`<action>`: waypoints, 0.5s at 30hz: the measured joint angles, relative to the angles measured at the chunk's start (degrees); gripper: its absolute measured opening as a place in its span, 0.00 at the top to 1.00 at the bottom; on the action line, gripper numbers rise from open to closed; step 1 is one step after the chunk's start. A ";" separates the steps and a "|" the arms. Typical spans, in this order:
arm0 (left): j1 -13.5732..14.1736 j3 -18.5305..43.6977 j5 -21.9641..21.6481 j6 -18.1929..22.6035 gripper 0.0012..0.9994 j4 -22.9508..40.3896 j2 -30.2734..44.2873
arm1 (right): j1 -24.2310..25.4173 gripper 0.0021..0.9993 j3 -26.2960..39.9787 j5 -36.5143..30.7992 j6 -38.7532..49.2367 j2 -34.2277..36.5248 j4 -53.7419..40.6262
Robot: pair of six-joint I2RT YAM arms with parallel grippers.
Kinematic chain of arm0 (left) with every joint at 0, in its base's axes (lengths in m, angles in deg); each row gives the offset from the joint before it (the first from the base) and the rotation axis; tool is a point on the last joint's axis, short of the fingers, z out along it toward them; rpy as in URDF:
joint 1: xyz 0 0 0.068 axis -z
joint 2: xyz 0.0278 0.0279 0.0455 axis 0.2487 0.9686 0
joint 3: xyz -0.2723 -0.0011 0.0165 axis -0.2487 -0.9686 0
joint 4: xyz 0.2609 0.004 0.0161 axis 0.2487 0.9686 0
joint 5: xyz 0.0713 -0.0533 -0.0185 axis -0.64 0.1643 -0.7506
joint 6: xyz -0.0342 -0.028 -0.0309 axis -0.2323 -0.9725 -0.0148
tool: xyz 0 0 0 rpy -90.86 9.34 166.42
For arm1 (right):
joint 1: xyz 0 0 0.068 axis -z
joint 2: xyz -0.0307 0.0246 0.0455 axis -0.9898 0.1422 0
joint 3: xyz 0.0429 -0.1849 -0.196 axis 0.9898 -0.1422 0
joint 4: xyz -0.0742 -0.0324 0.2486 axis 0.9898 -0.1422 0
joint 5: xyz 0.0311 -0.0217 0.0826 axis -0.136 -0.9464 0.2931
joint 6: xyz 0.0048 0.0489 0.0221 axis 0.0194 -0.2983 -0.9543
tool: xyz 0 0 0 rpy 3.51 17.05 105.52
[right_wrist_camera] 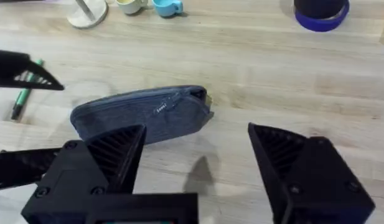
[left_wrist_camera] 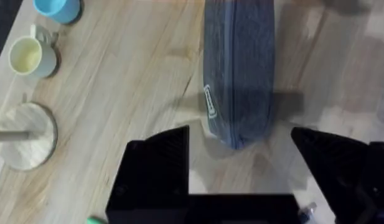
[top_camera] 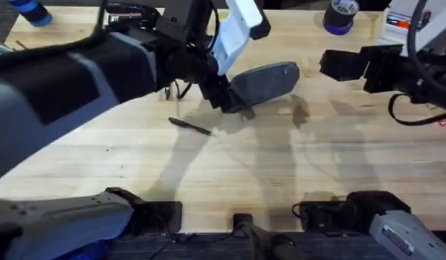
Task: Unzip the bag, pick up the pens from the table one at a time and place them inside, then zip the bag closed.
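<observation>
Overhead shows your bag [top_camera: 268, 81] lying zipped on the tabletop [top_camera: 280, 166]; your left gripper [left_wrist_camera: 241, 146] straddles its end, spread and empty, likely to pin it, while your right gripper [right_wrist_camera: 195, 149] waits released.

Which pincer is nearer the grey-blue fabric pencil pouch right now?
Left. The left pincer sits open right at the end of the grey-blue fabric pencil pouch; the right pincer, also open, is farther off.

One bag [top_camera: 266, 81], two pens [top_camera: 190, 126], two cups [left_wrist_camera: 33, 57].
</observation>
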 joint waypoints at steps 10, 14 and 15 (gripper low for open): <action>0.00 0.02 4.96 -0.02 0.01 -4.38 7.12 | 0.00 0.00 0.00 -0.02 0.00 0.00 0.02; 0.00 0.04 5.43 -0.08 0.19 -4.49 7.23 | 0.00 0.00 0.00 -0.02 0.28 -0.02 0.02; 0.00 0.04 5.54 -0.02 0.27 -4.50 7.23 | 0.00 0.00 0.00 -0.01 0.43 0.00 0.07</action>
